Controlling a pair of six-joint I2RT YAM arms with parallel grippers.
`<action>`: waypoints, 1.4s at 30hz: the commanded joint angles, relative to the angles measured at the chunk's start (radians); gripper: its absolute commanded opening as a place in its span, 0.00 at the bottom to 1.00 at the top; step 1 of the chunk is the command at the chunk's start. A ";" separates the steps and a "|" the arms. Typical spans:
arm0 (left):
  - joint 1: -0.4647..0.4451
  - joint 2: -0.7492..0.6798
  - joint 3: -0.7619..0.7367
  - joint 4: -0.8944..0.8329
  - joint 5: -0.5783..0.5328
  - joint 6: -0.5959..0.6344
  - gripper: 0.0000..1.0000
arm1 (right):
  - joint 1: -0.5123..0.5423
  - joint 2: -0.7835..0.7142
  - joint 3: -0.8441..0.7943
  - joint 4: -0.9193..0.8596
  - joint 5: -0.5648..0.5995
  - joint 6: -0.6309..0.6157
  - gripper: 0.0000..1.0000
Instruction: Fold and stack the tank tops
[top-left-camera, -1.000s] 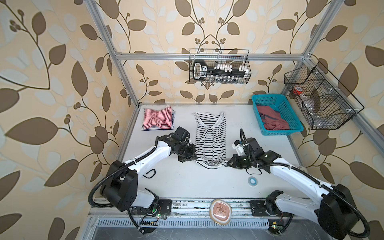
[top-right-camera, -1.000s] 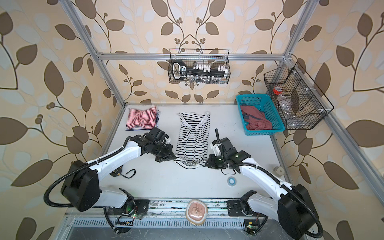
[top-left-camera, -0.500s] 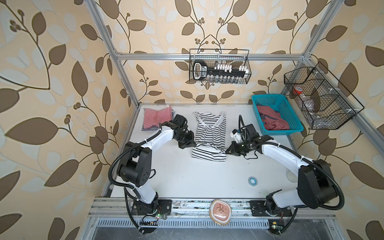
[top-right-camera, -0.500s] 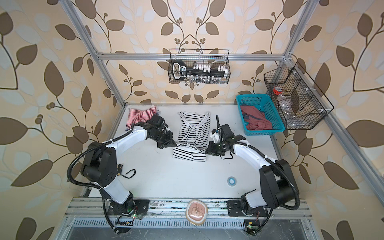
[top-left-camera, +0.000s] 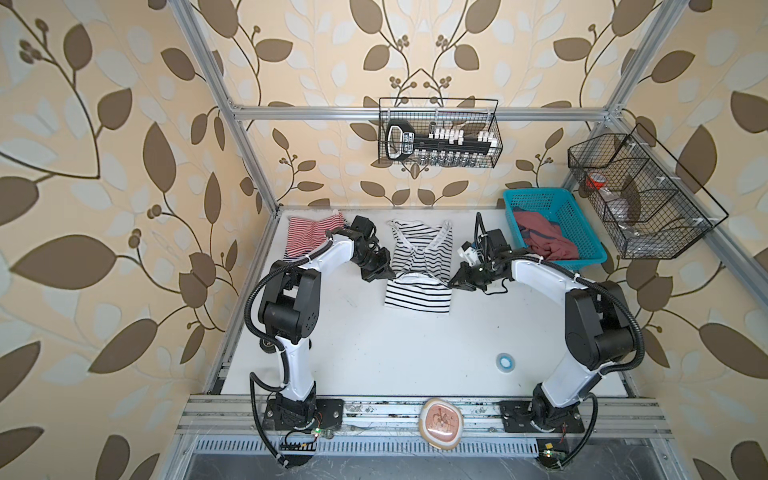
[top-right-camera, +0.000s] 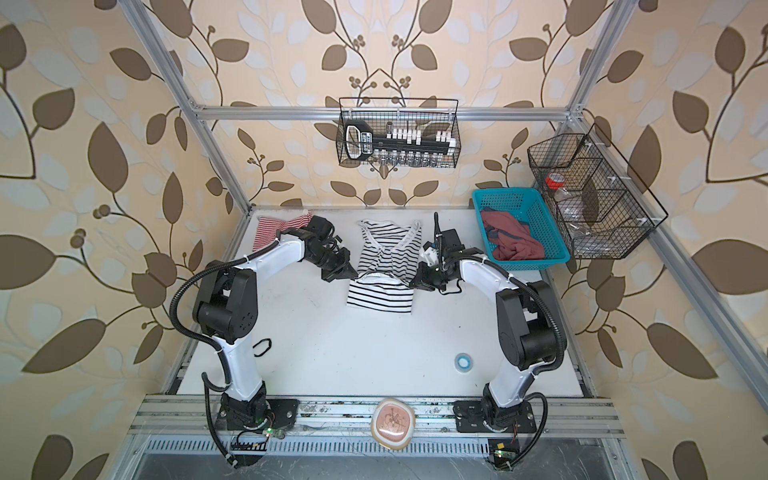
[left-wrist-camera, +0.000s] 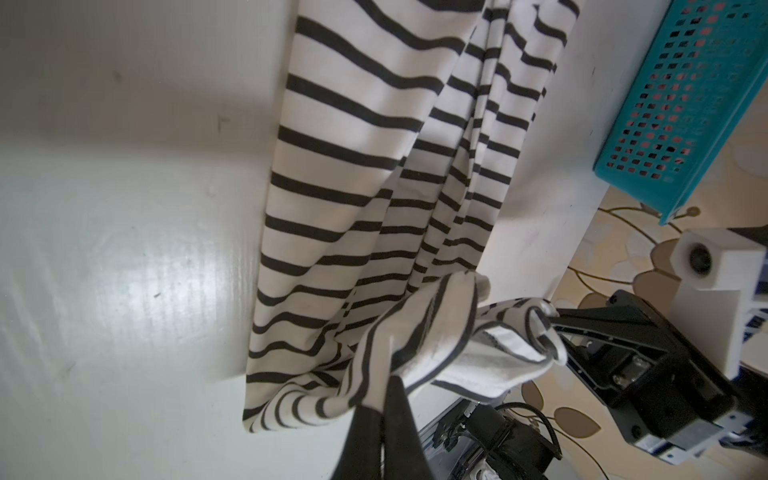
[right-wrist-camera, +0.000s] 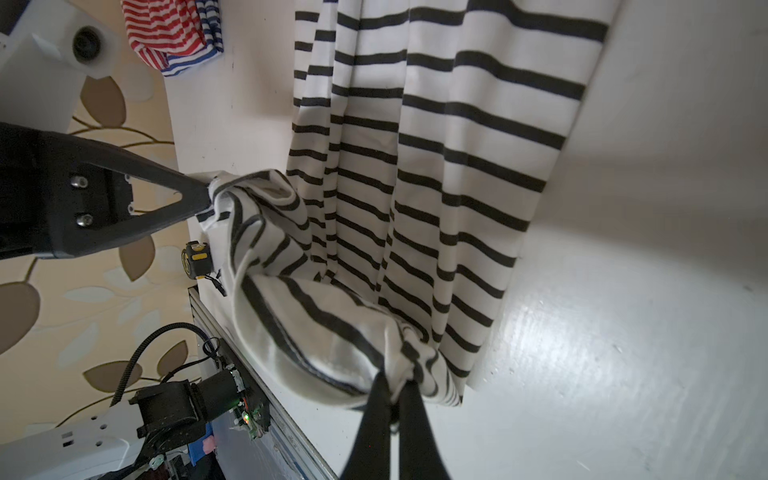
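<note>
Nearest, a small blue roll of tape (top-left-camera: 505, 362) lies alone toward the near right corner of the white table (top-left-camera: 395, 353); it has no part in the job.

Past the middle of the table, the black-and-white striped cotton tank top (top-left-camera: 419, 266) lies lengthwise with its straps toward the far edge. Its hem end is doubled back over the body. The left gripper (top-left-camera: 388, 274) is pinched tight on one hem corner and the right gripper (top-left-camera: 453, 282) on the other, as both wrist views show. The hem hangs slack between them, above the cloth. This fold looks about half made: the hem has yet to reach the straps and be laid down.

In the far left corner the red-and-white striped tank top (top-left-camera: 305, 235) sits as a compact bundle on a blue-and-white striped one, seemingly folded, though the left arm hides part of it.

In the far right corner a teal perforated plastic basket (top-left-camera: 536, 194) holds the dusty red tank top (top-left-camera: 540, 232), crumpled and unfolded.

So, as I judge it: two tops done, one mid-fold, one untouched, and a stack begun.
</note>
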 joint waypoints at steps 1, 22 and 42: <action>0.013 0.020 0.077 -0.014 0.042 0.019 0.00 | -0.013 0.040 0.051 -0.015 -0.026 -0.031 0.00; 0.026 0.212 0.273 -0.044 0.086 0.020 0.00 | -0.076 0.227 0.233 -0.048 -0.078 -0.050 0.01; 0.108 0.289 0.308 0.131 0.076 -0.137 0.36 | -0.119 0.322 0.295 0.116 -0.098 0.093 0.34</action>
